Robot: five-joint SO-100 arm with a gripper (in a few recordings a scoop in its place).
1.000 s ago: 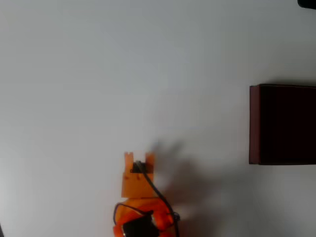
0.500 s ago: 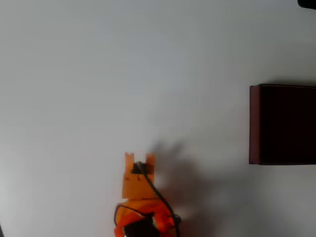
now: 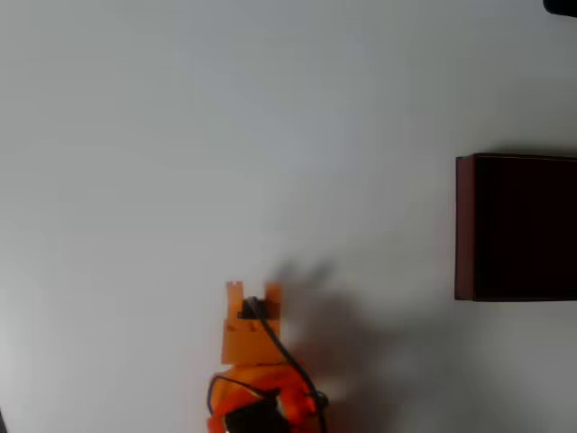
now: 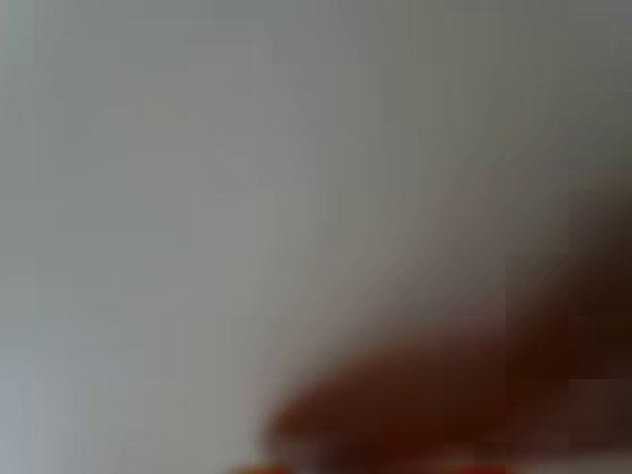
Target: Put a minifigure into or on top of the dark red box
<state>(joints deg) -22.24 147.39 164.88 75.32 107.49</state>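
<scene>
Overhead view: I see the dark red box (image 3: 517, 227) at about 3 o'clock, cut off by the picture's right edge; its maroon left wall is visible and its interior reads almost black. It rests flat on the table (image 3: 225, 135), a plain white, matte surface that fills the picture and carries only soft shading. I cannot make out a minifigure here.

At about 6 o'clock I see the orange gripper (image 3: 253, 289), well apart from the box, its two short tips pointing toward 12 o'clock with a narrow gap between them. I cannot tell whether the jaws are parted or closed, nor whether anything sits between them. A black cable (image 3: 284, 354) runs down the arm toward the lower edge. The arm's grey shadow falls on the table toward 3 o'clock.

Wrist view: the picture is heavily blurred; I see pale grey surface and a reddish-brown smear near 5 o'clock, which I cannot identify.
</scene>
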